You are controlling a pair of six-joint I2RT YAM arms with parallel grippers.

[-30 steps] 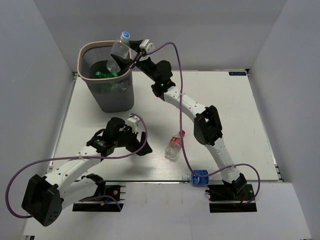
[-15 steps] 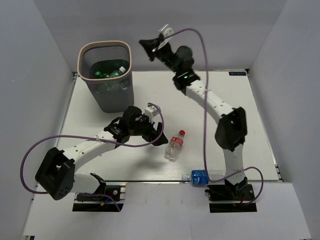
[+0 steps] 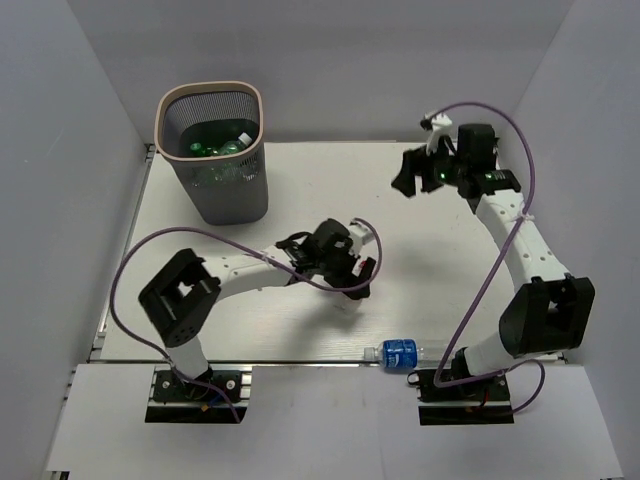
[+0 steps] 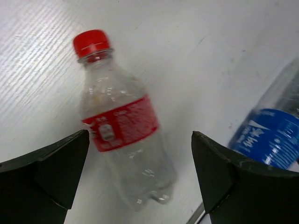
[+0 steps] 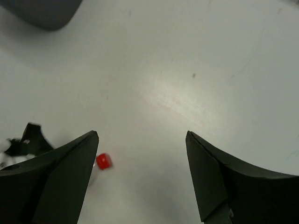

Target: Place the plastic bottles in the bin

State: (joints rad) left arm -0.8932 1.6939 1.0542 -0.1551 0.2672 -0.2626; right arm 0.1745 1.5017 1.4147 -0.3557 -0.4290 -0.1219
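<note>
Jaws on both arms gape wide, the left pair above a clear, red-capped plastic bottle [image 4: 124, 135].

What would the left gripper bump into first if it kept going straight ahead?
Most likely the red-capped bottle, lying on the table dead ahead. The left gripper is open and frames it in the wrist view. How far off it is, I cannot tell.

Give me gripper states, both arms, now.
Left gripper: open, above the red-label bottle, not gripping.
Right gripper: open, empty.
</note>
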